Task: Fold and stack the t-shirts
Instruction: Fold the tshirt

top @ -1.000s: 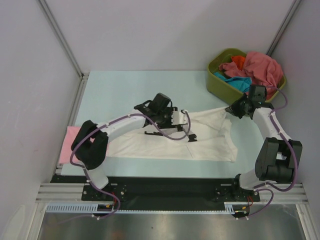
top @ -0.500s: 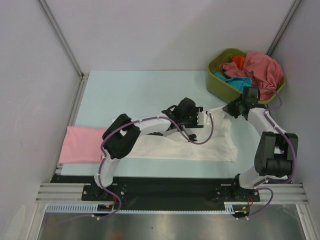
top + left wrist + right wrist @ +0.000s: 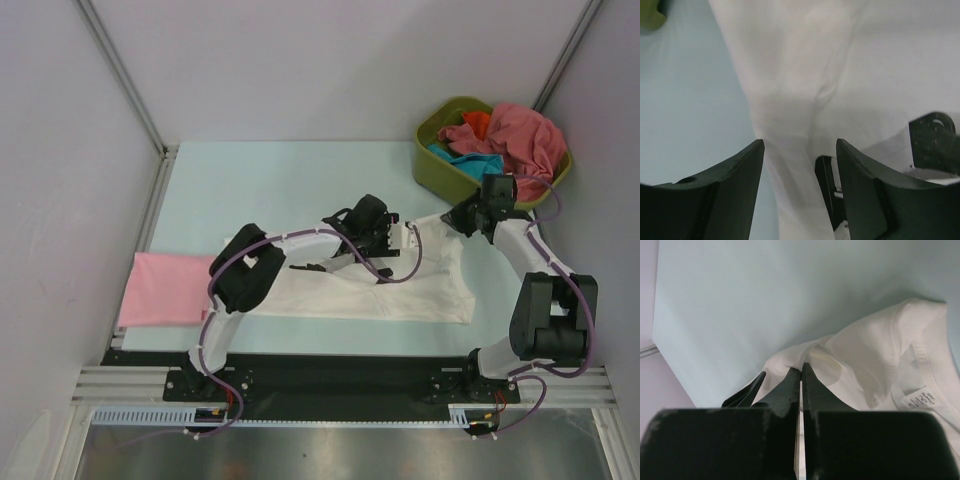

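Note:
A large white t-shirt (image 3: 425,285) lies spread on the pale table. Its far right corner is lifted into a taut band. My right gripper (image 3: 463,218) is shut on that corner; in the right wrist view its fingertips (image 3: 801,371) pinch the white cloth (image 3: 875,355). My left gripper (image 3: 405,240) is open over the shirt's upper edge. In the left wrist view it (image 3: 800,147) straddles the stretched band of white cloth (image 3: 790,75) without closing on it. A folded light pink t-shirt (image 3: 165,288) lies at the left edge.
An olive-green tub (image 3: 436,172) stands at the back right, holding a rose-red tee (image 3: 518,135), a teal one (image 3: 470,163) and an orange one (image 3: 478,120). White walls enclose the table on three sides. The arm bases sit on the rail at the near edge.
My left arm has swung right across the white shirt, towards the held corner, uncovering the pink shirt. My right gripper has kept its hold and shifted slightly.

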Robot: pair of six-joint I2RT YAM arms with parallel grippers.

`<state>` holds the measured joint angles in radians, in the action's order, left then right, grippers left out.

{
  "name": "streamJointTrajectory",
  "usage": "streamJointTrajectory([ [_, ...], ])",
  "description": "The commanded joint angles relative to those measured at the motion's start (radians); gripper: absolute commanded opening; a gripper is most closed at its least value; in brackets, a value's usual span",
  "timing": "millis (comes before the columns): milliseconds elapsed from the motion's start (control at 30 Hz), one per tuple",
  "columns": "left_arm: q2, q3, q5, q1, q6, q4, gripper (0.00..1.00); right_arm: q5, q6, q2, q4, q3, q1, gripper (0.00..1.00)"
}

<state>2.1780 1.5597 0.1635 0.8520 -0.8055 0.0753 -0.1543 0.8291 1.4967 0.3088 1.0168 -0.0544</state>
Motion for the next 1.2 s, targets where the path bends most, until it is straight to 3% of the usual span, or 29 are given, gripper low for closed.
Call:
streamJointTrajectory([
  [0, -0.081, -0.026, 0.070, -0.016, -0.038, 0.087, 0.66, -0.001, -0.015, -0.035, -0.002, 0.011, 0.002, 0.00],
  [100, -0.077, -0.081, 0.001, -0.018, -0.050, 0.000, 0.66, -0.008, -0.013, -0.039, 0.004, 0.017, 0.005, 0.00],
  [200, -0.073, -0.101, -0.059, -0.024, -0.049, -0.058, 0.57, -0.008, -0.016, -0.046, 0.018, 0.023, 0.014, 0.00],
  [233, -0.075, -0.104, -0.073, -0.025, -0.046, -0.071, 0.43, -0.007, -0.016, -0.050, 0.019, 0.022, 0.016, 0.00],
  [333, -0.083, -0.089, -0.070, -0.027, -0.026, -0.042, 0.22, -0.005, -0.019, -0.055, 0.030, 0.020, 0.019, 0.00],
  [500, -0.112, -0.053, -0.019, -0.039, 0.028, 0.050, 0.00, -0.008, -0.051, -0.087, 0.091, 0.020, 0.021, 0.00],
  [900, -0.201, -0.084, 0.093, -0.090, -0.007, 0.173, 0.00, -0.159, -0.143, -0.254, 0.358, -0.066, 0.019, 0.00],
  [1167, -0.218, -0.127, 0.165, -0.093, -0.027, 0.227, 0.00, -0.189, -0.121, -0.388, 0.401, -0.285, 0.019, 0.00],
])
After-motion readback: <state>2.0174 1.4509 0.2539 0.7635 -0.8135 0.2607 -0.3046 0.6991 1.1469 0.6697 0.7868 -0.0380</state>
